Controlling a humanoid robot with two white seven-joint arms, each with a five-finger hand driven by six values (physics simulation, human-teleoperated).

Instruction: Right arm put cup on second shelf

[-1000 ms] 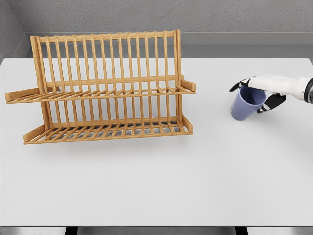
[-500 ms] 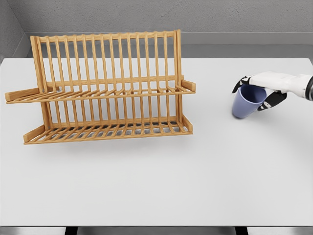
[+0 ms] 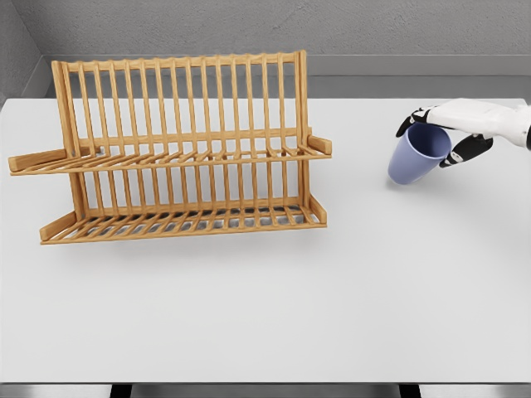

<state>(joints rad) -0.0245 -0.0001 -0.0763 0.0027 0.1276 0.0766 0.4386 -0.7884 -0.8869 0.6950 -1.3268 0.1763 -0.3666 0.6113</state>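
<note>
One cup [image 3: 417, 155], smooth, blue and tapered, hangs tilted in the right hand [image 3: 452, 126], whose white-and-black fingers clasp its rim from above. One wooden rack [image 3: 178, 149] stands well to the hand's left: pale slatted timber, two shelves of thin rails and an upright back of rounded bars. One flat white table [image 3: 332, 298] lies beneath the hand.

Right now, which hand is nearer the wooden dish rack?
Right. The right hand grips the blue cup at its rim, off to the right of the rack. The left hand is out of view.
</note>
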